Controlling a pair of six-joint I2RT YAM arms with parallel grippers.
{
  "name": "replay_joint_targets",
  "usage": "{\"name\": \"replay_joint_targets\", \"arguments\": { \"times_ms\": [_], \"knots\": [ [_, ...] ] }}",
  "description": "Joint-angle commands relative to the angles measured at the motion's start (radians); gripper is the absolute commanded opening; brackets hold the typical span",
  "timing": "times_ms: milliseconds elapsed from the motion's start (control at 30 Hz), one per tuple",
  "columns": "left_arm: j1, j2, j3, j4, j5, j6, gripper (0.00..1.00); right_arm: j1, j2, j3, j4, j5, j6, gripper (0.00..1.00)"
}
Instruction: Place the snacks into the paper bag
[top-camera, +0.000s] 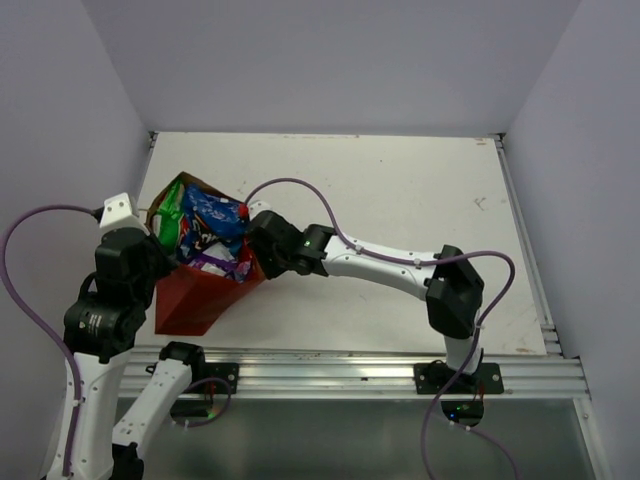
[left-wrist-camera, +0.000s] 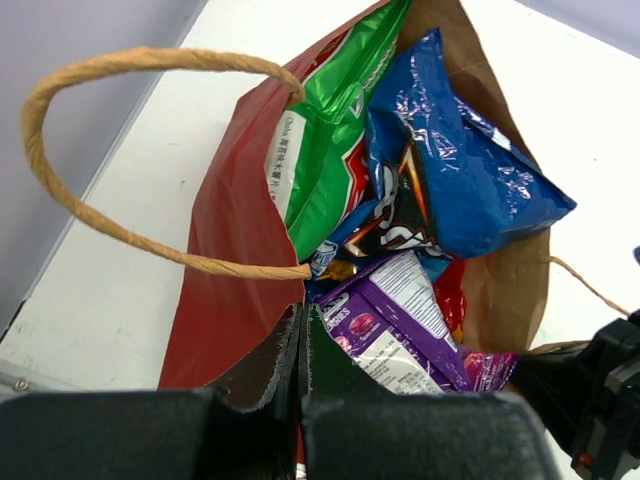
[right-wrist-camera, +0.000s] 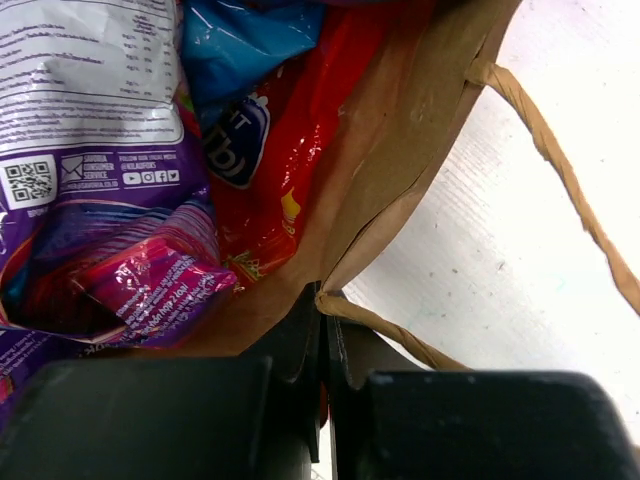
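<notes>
The paper bag (top-camera: 190, 300) sat on the left side of the bench (top-camera: 400, 180). In it, the chip bag (top-camera: 172, 212) lay leftmost, the Doritos bag (top-camera: 212, 212) just right of it, the small packet (top-camera: 225, 265) nearer the arms, and the snack-mix bag (right-wrist-camera: 290, 170) partly beneath that packet. The left gripper (left-wrist-camera: 300, 335) met the bag's left rim, the right gripper (right-wrist-camera: 322, 310) its right rim.

I see a reddish-brown bag (top-camera: 190, 300) standing at left, mouth open, packed with green packet (left-wrist-camera: 335, 150), blue Doritos (left-wrist-camera: 470, 170), red packet (right-wrist-camera: 290, 170) underneath, purple packet (left-wrist-camera: 390, 320) on top

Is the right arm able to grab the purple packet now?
Probably not yet: the right gripper is clamped on the paper bag. The purple packet lies uncovered nearby, but it must let go first.
</notes>
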Motion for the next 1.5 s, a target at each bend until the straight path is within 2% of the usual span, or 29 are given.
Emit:
{"name": "replay_joint_targets", "arguments": {
  "times_ms": [0,67,267,567,700,800,1033,1267,1467],
  "knots": [
    [-0.009,-0.01,-0.04,0.047,0.022,0.048,0.0,-0.003,-0.005,0.003,0.022,0.007,-0.002,0.0],
    [-0.011,-0.019,-0.073,0.076,0.079,0.071,0.0,-0.003,-0.034,0.032,0.006,0.035,-0.031,0.0],
    [-0.014,-0.01,-0.111,0.151,0.226,0.094,0.0,-0.002,-0.094,0.179,-0.228,0.19,-0.068,0.0],
    [-0.019,-0.006,-0.165,0.228,0.369,0.1,0.0,-0.003,-0.214,0.216,-0.388,0.354,-0.046,0.0],
    [-0.025,-0.003,-0.198,0.294,0.51,0.1,0.0,-0.003,-0.259,0.229,-0.465,0.426,-0.036,0.0],
    [-0.028,0.001,-0.214,0.315,0.559,0.094,0.0,-0.005,-0.28,0.249,-0.529,0.466,-0.023,0.0],
    [-0.043,0.02,-0.199,0.37,0.63,0.077,0.0,-0.005,-0.312,0.328,-0.669,0.524,0.016,0.0],
    [-0.068,0.02,-0.275,0.51,0.696,0.002,0.0,-0.015,-0.344,0.144,-0.637,0.503,0.066,0.0],
    [-0.155,0.126,-0.185,0.577,0.62,-0.018,0.0,-0.026,-0.339,0.201,-0.635,0.558,0.04,0.0]
  ]
}}
